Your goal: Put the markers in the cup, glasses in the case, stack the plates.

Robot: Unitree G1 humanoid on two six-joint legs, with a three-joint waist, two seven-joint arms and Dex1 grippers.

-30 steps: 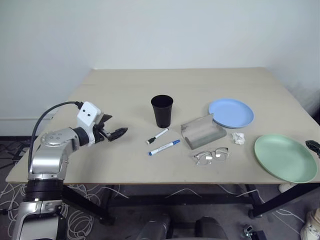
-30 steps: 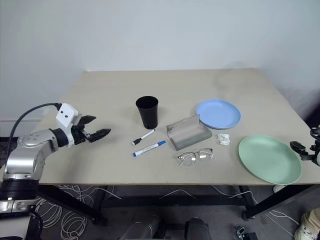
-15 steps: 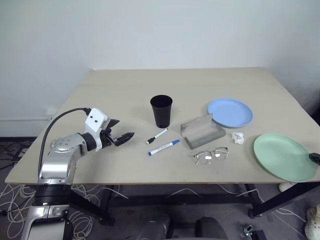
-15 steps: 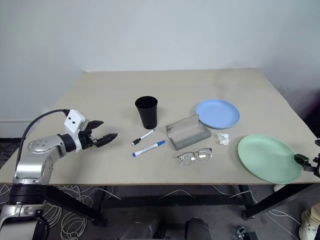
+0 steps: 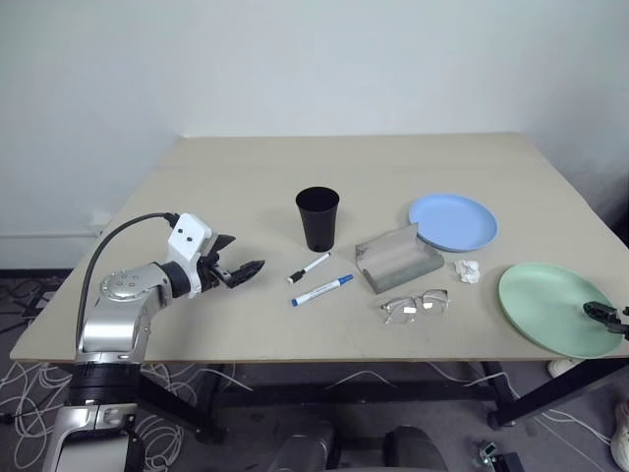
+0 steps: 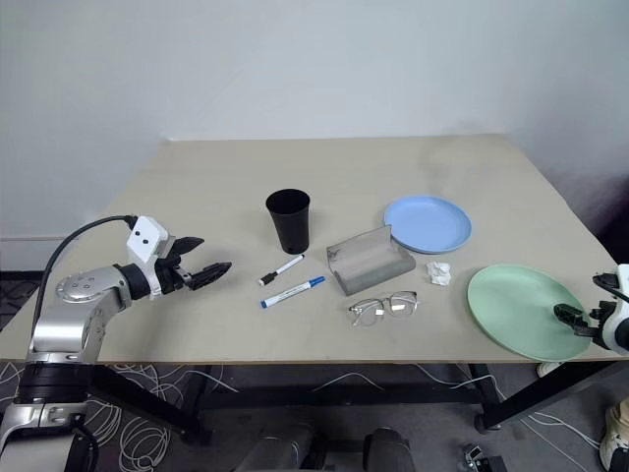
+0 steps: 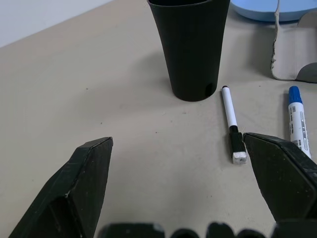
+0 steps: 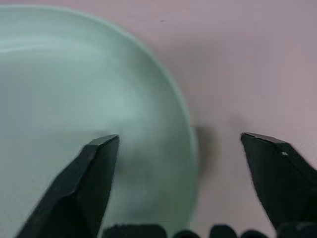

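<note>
The black cup [image 5: 317, 218] stands upright mid-table. In front of it lie two markers, the black-capped one [image 5: 309, 267] and the blue-capped one [image 5: 322, 290]. To their right the grey case [image 5: 398, 258] sits with its lid up, and the wire glasses [image 5: 416, 306] lie in front of it. Behind the case is the blue plate [image 5: 453, 222]. The green plate [image 5: 555, 307] lies at the right front edge. My left gripper [image 5: 246, 269] hovers open, left of the markers and pointing at them. My right gripper [image 6: 570, 317] is open, its fingers either side of the green plate's rim [image 8: 190, 144].
A crumpled white tissue [image 5: 469, 270] lies between the case and the green plate. The table's front edge [image 5: 295, 346] runs close to the glasses and the green plate. A white wall stands behind the table.
My right gripper has come down and inward to the green plate's right rim. The left gripper has hardly moved.
</note>
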